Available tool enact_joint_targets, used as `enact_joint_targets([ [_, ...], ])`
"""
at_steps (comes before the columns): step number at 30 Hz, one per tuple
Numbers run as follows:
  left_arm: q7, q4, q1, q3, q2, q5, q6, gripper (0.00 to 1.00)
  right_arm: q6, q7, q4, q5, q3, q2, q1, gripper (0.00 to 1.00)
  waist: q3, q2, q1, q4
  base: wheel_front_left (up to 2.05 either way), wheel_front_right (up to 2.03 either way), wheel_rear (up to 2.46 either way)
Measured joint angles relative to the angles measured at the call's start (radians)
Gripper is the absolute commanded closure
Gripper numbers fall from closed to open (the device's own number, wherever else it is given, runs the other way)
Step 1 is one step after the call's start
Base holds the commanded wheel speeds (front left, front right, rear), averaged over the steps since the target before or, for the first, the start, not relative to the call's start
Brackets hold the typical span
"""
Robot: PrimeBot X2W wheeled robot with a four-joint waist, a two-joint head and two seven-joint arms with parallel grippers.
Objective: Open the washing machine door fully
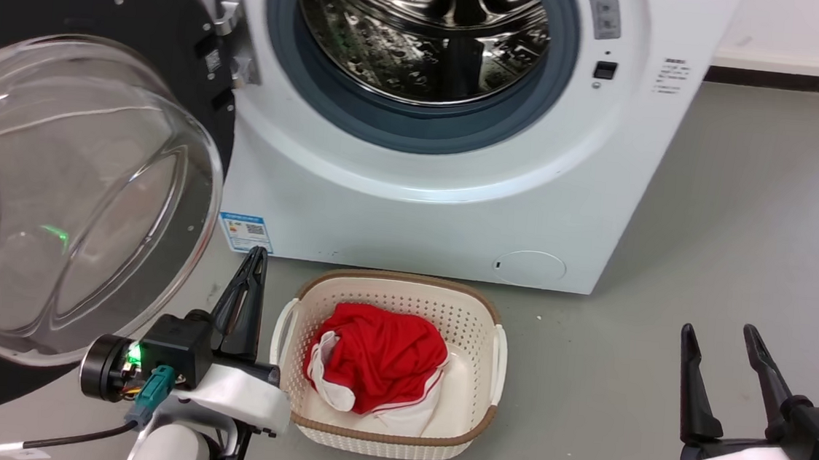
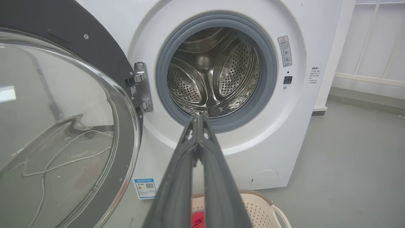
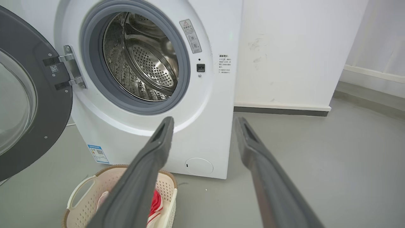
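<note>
Pinching L gripper (image 1: 257, 256) shut, fingers pressed flat together w/ nothing between. Pointing it toward washing machine (image 1: 455, 212), tips lying close to blue label (image 1: 246, 232) at machine's lower hinge-side corner. Hanging it just beside lower rim of washing machine door (image 1: 69, 188); contact w/ door not clear.

Spreading R gripper (image 1: 717, 331) wide, empty. Hovering it over grey floor (image 1: 747, 213), well out from machine's front corner on latch side, fingers aiming toward machine.

Showing door swung well away from machine front on metal hinge (image 1: 231, 33), black rim and bulging clear glass bowl turned toward head cam, standing off machine's hinge side. Exact angle hard to judge.

Exposing machine's round opening: blue-grey gasket (image 1: 418, 125) ringing perforated steel drum (image 1: 425, 34). Looking into drum from both wrist cams: bare shiny steel, ribs, reflections.

Resting cream basket (image 1: 398, 280) w/ brown rim on floor just in front of machine, below opening, apart from front panel. Holding red garment (image 1: 378, 355) w/ white trim, bunched toward basket's hinge-side half, bare bottom showing at other side. Sitting round flap (image 1: 529, 266) low on machine front, just behind basket's far corner.
</note>
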Motion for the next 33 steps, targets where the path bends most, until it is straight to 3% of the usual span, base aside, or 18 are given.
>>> enact_joint_targets([
  [1, 0.000, 0.004, 0.000, -0.002, -0.001, 0.000, 0.004, 1.00, 0.000, 0.000, 0.000, 0.000, 0.000, 0.000, 0.000, 0.00, -0.002, 0.0000, 0.0000, -0.009, 0.00, 0.00, 0.00],
  [2, 0.000, 0.010, 0.001, 0.000, -0.002, 0.000, 0.006, 0.84, 0.000, 0.000, 0.000, 0.000, 0.001, 0.000, 0.001, 0.00, -0.003, 0.0000, 0.0000, -0.016, 0.00, 0.00, 0.00],
  [4, 0.000, 0.017, 0.005, 0.001, -0.003, -0.002, 0.007, 0.42, 0.000, 0.000, 0.000, 0.000, 0.003, 0.000, 0.001, 0.00, -0.007, 0.0000, 0.0000, -0.028, 0.00, 0.00, 0.00],
  [5, 0.000, 0.019, 0.007, 0.005, -0.005, -0.005, 0.009, 0.13, 0.000, 0.000, 0.000, 0.000, 0.004, 0.000, 0.002, 0.00, -0.008, 0.0000, 0.0000, -0.032, 0.00, 0.00, 0.00],
  [6, 0.000, 0.019, 0.011, 0.008, -0.007, -0.009, 0.014, 0.00, 0.000, 0.000, 0.000, 0.000, 0.004, 0.000, 0.004, 0.00, -0.010, 0.0000, 0.0000, -0.034, 0.00, 0.00, 0.00],
  [33, 0.000, 0.015, 0.038, 0.046, -0.033, -0.001, 0.018, 0.00, 0.000, -0.002, 0.007, 0.011, 0.010, 0.000, -0.001, 0.00, 0.004, 0.0000, 0.0001, -0.031, 0.00, 0.00, 0.00],
])
